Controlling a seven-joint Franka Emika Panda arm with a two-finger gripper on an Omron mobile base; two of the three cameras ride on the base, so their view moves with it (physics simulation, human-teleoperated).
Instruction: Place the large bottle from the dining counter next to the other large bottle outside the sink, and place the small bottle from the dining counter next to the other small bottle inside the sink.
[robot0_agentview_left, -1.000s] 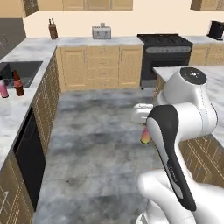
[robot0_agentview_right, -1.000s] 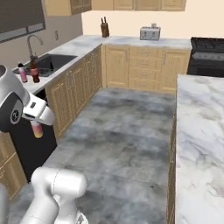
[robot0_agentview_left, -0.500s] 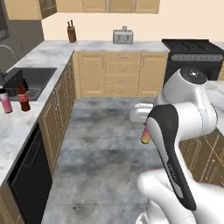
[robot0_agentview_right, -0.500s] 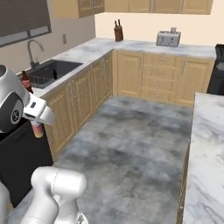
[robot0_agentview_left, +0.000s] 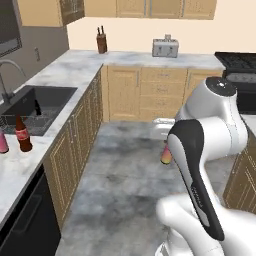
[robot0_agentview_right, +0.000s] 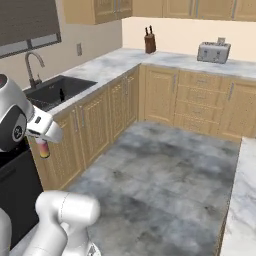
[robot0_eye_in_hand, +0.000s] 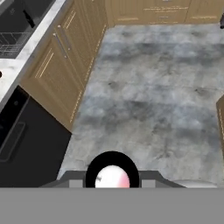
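You are carrying the tiny pink-to-orange bottle with the black cap, the gripper closed tight on it, its round end sitting between the fingertips in the hand view. Over the last second the base has been driving and turning toward the dark rectangular sink, so the whole scene has been sliding: the sink now sits closer and more squarely at your left, which I judge puts you partway through the second delivery.

Just in front of the sink, on the marble worktop, the brown red-labelled cola bottle is already standing right beside the pink straight-sided bottle, so the large-bottle half looks done. Inside the sink, the small all-dark bottle is waiting near the wire rack.

Behind the sink, the curved grey tap is rising; you will not need to reach past it. Well beyond the sink, a knife block and a toaster are standing on the far worktop.
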